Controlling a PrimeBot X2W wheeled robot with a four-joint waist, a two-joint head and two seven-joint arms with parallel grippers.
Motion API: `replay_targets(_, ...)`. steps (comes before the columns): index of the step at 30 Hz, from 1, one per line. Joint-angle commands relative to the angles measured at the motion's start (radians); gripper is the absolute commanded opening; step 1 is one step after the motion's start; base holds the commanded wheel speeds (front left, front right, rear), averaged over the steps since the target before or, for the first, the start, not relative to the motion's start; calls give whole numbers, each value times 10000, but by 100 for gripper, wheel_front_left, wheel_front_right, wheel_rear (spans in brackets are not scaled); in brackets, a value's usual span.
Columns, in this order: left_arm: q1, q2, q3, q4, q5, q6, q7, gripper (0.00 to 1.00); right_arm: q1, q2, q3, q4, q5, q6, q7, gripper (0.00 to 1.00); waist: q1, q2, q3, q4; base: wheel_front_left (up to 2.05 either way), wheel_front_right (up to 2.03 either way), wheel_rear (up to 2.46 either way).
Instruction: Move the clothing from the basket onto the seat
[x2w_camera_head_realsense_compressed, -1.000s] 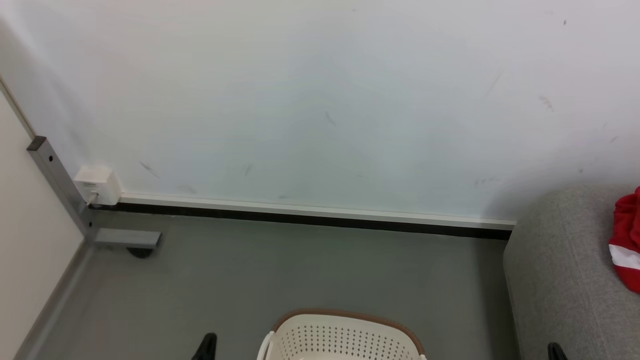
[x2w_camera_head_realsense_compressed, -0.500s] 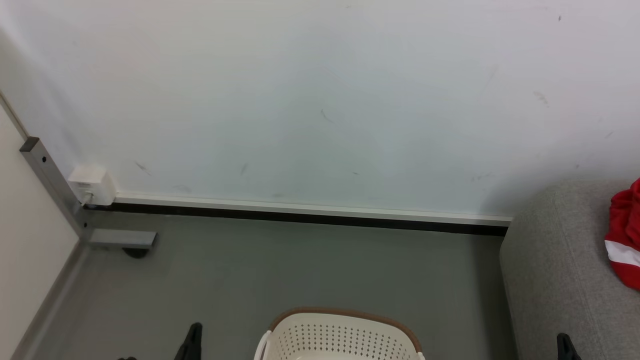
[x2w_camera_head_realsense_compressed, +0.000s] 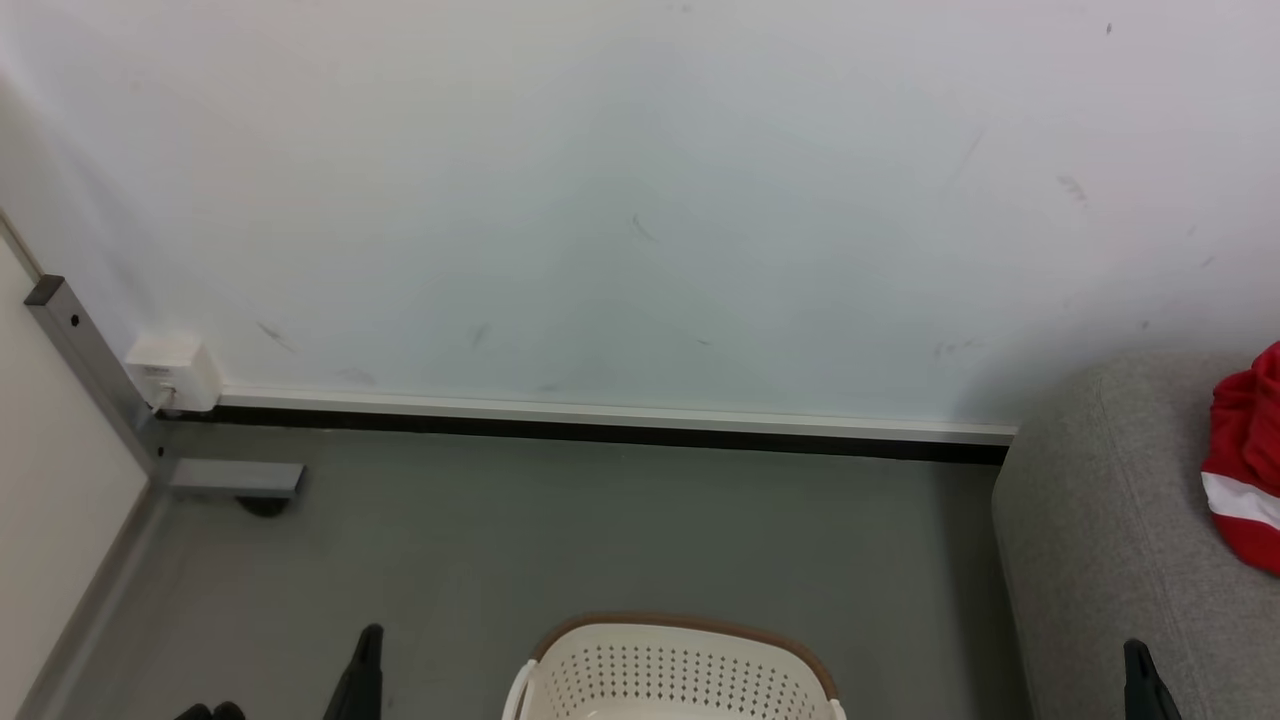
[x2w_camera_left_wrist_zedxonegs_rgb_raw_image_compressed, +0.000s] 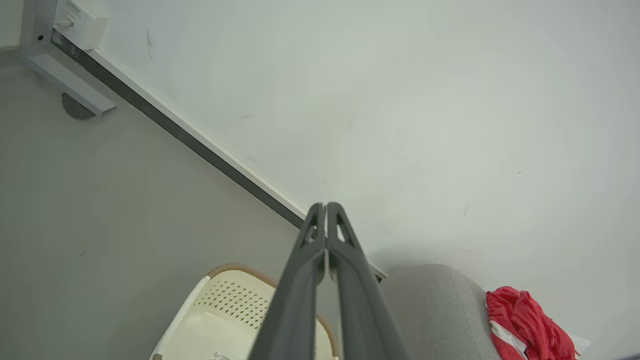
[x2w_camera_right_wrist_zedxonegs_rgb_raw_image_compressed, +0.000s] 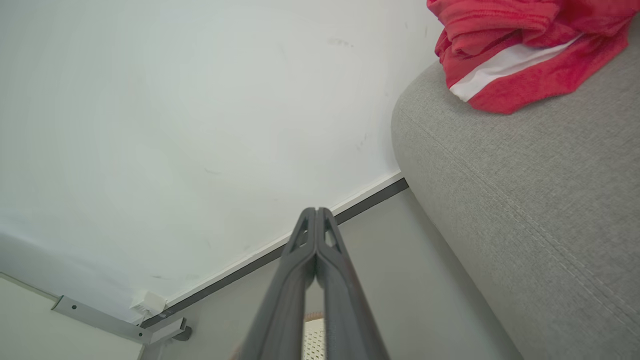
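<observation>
Whole head view is sliding a bit vs a sec ago: wall socket (x2w_camera_head_realsense_compressed: 172, 372) and metal frame foot (x2w_camera_head_realsense_compressed: 235, 478) at far left are sitting further left now, so the cam is moving, not the room. Allowing for that, the left gripper (x2w_camera_head_realsense_compressed: 365, 680) is still creeping up into frame and drifting outward, away from the basket (x2w_camera_head_realsense_compressed: 680, 665). Its two dark fingers are pressing tight together w/ nothing btwn them, pointing at bare wall in the left wrist view. Basket is standing on the grey floor mid-frame, well clear of the wall. What's showing of its inside in the left wrist view is looking bare, no red in it. Further right, the seat (x2w_camera_head_realsense_compressed: 1100, 560) is standing near the basket. The right gripper (x2w_camera_head_realsense_compressed: 1140, 675) is likewise rising and spreading outward, showing against the seat's fabric at the bottom edge, fingers fully closed, carrying nothing. At far right the clothing (x2w_camera_head_realsense_compressed: 1245, 460) is lying bunched on top of the seat, red w/ a white band, apart from both grippers. My read: garment is already resting where it's wanted and both arms are pulling back empty, prob toward a rest pose. Task is looking done, unless smth is hiding in the basket part that's out of frame.
</observation>
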Motion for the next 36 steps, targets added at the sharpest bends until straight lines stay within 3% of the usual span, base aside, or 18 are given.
replay_targets(1, -283, 26, 82, -164, -377, -5, 76, 0, -269, -113, -66, -144, 313, 1, 72, 0, 0, -1, 6, -10, 0, 0, 0)
replay_targets(36, -833, 1, 692, -211, -4279, -22, 1125, 0, -932, -146, -228, -324, 4401, 2, 1151, 0, 0, -1, 171, -293, 0, 0, 0)
